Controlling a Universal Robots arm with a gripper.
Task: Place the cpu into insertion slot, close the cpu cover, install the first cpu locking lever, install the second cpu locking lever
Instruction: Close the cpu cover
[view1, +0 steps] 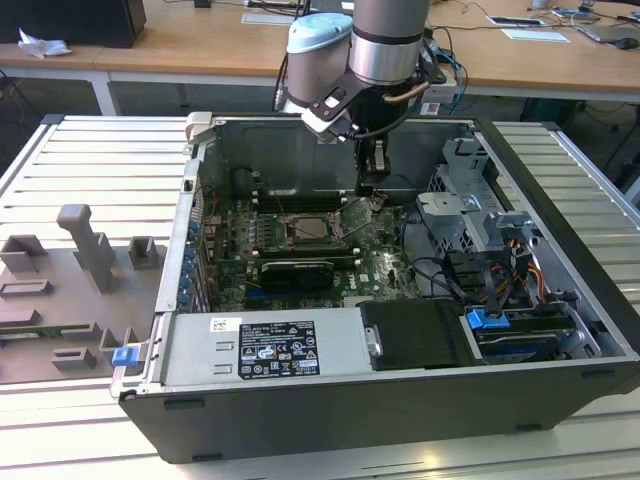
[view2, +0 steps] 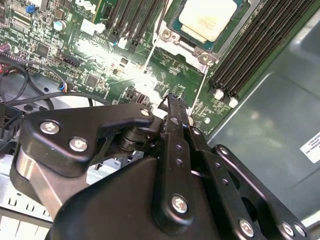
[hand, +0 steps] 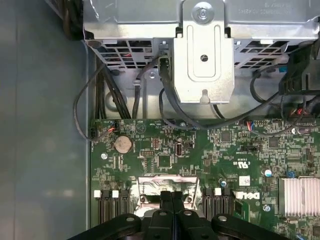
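The picture's edge cuts off the cpu (view2: 207, 17) in the second wrist view. In the first wrist view the gripper (hand: 172, 195) hides part of the cpu cover (hand: 150, 184). In the exterior view, at 3 o'clock from the insertion slot (view1: 313, 229), we cannot tell if gripper and cpu cover touch.

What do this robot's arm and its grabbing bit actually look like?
The arm is a silver-grey tube with a pale blue round joint cap and looped cables at its wrist. The gripper is black, built of jointed links fastened with silver screws.
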